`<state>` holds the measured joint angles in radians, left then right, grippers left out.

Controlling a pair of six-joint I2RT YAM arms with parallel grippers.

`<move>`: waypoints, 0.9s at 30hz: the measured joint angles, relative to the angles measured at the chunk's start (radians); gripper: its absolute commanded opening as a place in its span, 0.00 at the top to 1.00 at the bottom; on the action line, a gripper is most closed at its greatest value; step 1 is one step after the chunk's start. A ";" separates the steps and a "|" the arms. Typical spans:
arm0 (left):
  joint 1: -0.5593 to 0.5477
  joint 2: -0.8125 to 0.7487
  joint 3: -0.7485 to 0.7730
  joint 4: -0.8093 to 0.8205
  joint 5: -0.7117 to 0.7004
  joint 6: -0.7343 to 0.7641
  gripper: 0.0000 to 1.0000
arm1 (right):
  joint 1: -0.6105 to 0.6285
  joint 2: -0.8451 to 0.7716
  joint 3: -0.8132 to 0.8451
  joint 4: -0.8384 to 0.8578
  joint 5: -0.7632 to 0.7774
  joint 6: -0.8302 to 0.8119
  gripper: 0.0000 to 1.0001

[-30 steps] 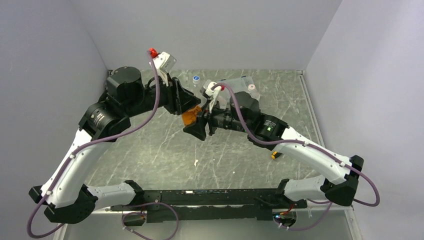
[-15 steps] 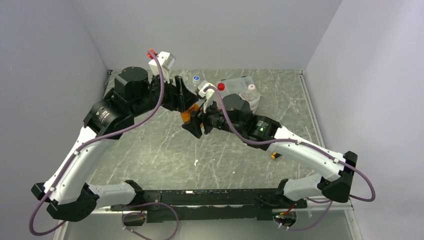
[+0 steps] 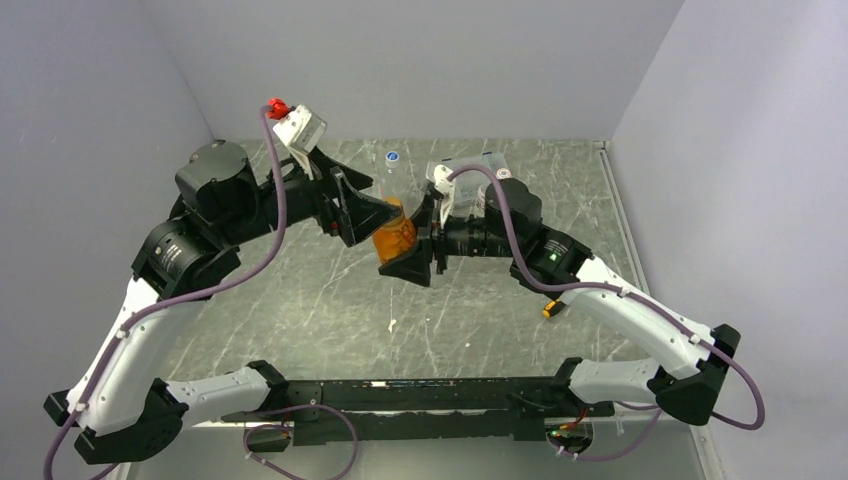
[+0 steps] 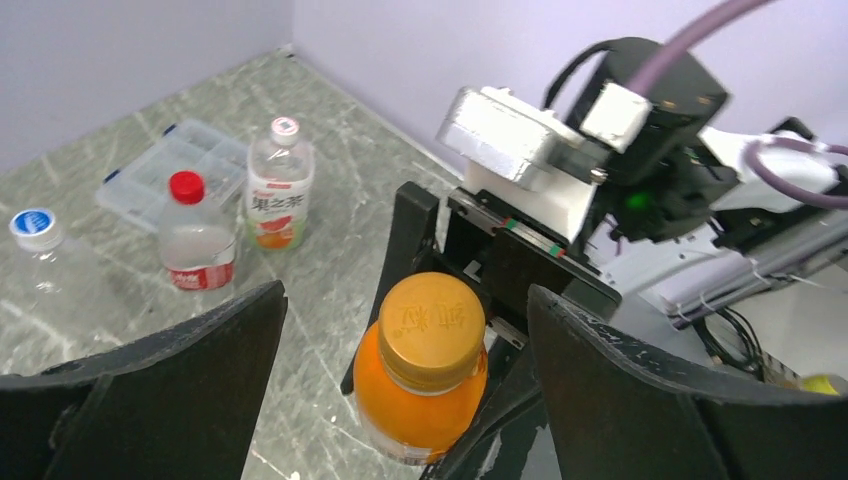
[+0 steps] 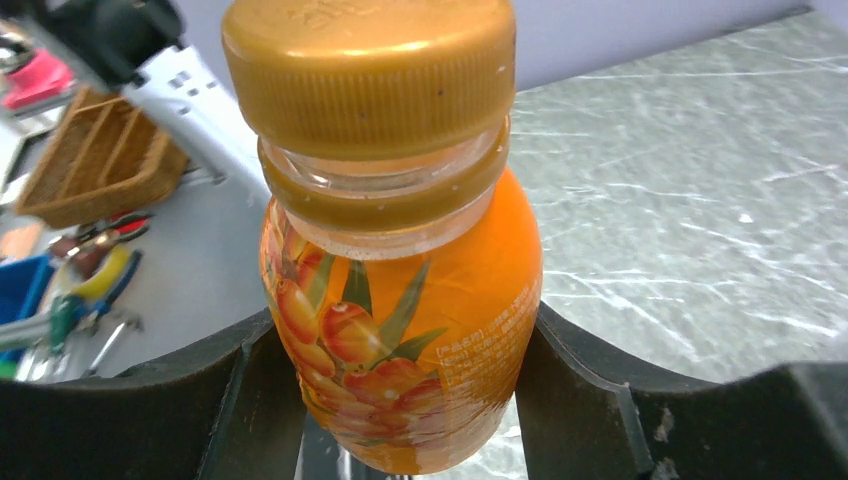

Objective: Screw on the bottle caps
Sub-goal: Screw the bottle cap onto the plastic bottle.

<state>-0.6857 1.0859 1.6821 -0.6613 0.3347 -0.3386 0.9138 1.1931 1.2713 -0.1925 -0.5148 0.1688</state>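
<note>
Release at the left fingers — spread close to full width now, against a narrow set on the orange cap a second ago. Standing one to each side of that cap, both clear of it, nothing held. Drawn back a little from the cap as well, going by the top view.

No change at the right fingers: part-open, clamped on the body of the squat orange bottle, one finger on each flank, cap end protruding beyond the tips toward the left fingers. Held off the bench, apparently.

Cap on the neck, sitting square, a strip of clear neck showing beneath it in the right wrist view. Judged not yet screwed home on that evidence — tightness itself not verifiable by eye.

Beyond the left fingers, on the bench: red-capped bottle, white-labelled bottle and small clear vial with blue cap, all capped, near a flat compartment box. No loose cap seen anywhere.

Reading for the task: last cap apparently still being screwed on. Next action, in all likelihood, to close on the orange cap again and give it another turn.
</note>
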 measured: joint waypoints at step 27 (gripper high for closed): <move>0.027 0.024 -0.076 0.283 0.602 -0.035 0.22 | -0.044 -0.066 -0.042 0.145 -0.412 0.111 0.85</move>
<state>-0.6582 1.1099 1.6058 -0.3786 0.9367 -0.3733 0.8700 1.1271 1.2293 -0.0471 -0.9264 0.2802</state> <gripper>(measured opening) 0.806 0.652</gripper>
